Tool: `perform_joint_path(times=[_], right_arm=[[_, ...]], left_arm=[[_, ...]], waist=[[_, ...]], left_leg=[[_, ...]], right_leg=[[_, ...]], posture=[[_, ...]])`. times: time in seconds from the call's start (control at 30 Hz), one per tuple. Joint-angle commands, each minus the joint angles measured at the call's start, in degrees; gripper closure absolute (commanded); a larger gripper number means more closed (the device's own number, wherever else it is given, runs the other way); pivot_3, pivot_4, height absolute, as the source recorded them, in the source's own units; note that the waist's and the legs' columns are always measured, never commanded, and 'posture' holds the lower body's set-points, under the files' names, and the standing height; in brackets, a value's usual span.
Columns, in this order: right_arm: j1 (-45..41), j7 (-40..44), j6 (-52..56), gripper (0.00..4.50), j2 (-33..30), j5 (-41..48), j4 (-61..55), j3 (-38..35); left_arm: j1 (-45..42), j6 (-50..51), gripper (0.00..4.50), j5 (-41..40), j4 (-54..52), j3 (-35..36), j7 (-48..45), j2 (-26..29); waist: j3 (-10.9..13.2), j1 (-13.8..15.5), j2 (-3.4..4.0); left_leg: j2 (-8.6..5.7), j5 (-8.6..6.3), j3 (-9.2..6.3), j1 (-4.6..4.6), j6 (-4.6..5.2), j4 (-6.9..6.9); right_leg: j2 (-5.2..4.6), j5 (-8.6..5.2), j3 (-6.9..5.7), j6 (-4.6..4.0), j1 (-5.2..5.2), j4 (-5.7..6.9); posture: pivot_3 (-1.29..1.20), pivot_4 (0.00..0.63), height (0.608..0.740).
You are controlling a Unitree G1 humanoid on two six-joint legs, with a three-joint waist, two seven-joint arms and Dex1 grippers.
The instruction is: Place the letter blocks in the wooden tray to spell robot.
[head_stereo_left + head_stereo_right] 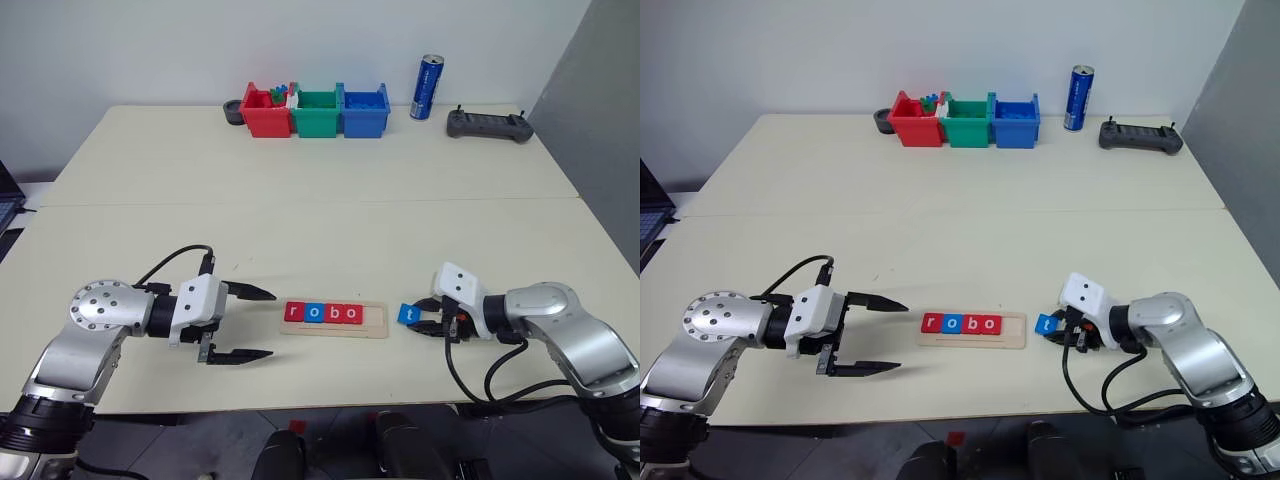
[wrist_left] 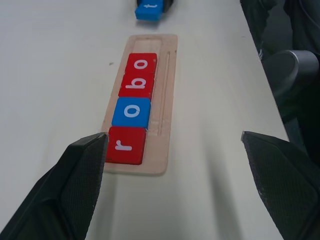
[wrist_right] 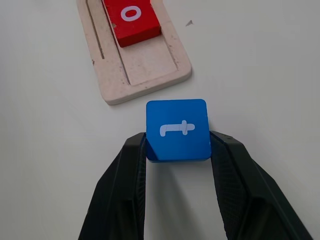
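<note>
The small flat blue square tile with a white "t" (image 3: 178,130) sits pinched between the two black fingers of the right claw (image 3: 178,150), just beside the empty end of the long pale wooden tray (image 1: 375,322), near the desk's front edge and toward its right side; whether the tile rests on the desk or rides just above it cannot be told. In the tray's groove lie the red "r" tile (image 2: 125,145), the blue "o" tile (image 2: 132,112), the red "b" tile (image 2: 137,85) and the red "o" tile (image 2: 141,64), touching in a row, with one slot bare at the end facing the claw.

The likely trouble lies in the last slot; the fingers grip only the rear part of the tile, so it may pivot or slip as it is carried; in the right wrist view the "t" lies on its side, so it may land turned against the other letters; a low approach could catch the tray's lip and shove the unsecured tray, or knock the red "o" and disturb the row. The left claw (image 1: 240,324), its fingers spread wide and holding nothing, hovers beside the tray's "r" end, apart from it.

Counted: five letter tiles, three red and two blue; four in the tray, one held; one tray; two claws.
</note>
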Motion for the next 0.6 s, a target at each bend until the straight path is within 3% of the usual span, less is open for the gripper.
perform_joint_path(times=[0.03,0.53,0.6], right_arm=[[0.3,-1.9,-0.1,3.06,-0.6,-0.5,-2.4,0.1],[0.2,-0.7,-7.0,3.06,-3.0,-1.2,1.4,2.4],[0.3,-0.7,-7.9,2.32,-3.3,-1.5,1.7,2.2]], left_arm=[[-1.4,1.3,0.00,-0.8,-1.7,-0.3,-0.2,0.1],[-1.0,0.5,0.00,0.0,-1.0,-0.4,-0.5,-0.7],[-1.1,-0.2,0.00,0.1,-0.3,-0.5,-0.6,-0.9]], waist=[[0.0,0.0,0.00],[0.0,0.0,0.00],[0.0,0.0,0.00]], left_leg=[[0.00,0.00,0.01,0.00,0.00,0.00],[0.00,-0.01,0.00,-0.02,0.01,-0.04],[0.00,-0.01,0.00,-0.02,0.01,-0.05]], right_leg=[[0.00,0.00,0.01,-0.01,0.00,0.00],[0.00,0.08,0.00,-0.15,-0.02,-0.03],[0.00,0.08,0.00,-0.15,-0.02,-0.03]], posture=[[0.00,0.150,0.740],[0.00,0.150,0.740],[0.00,0.150,0.740]])
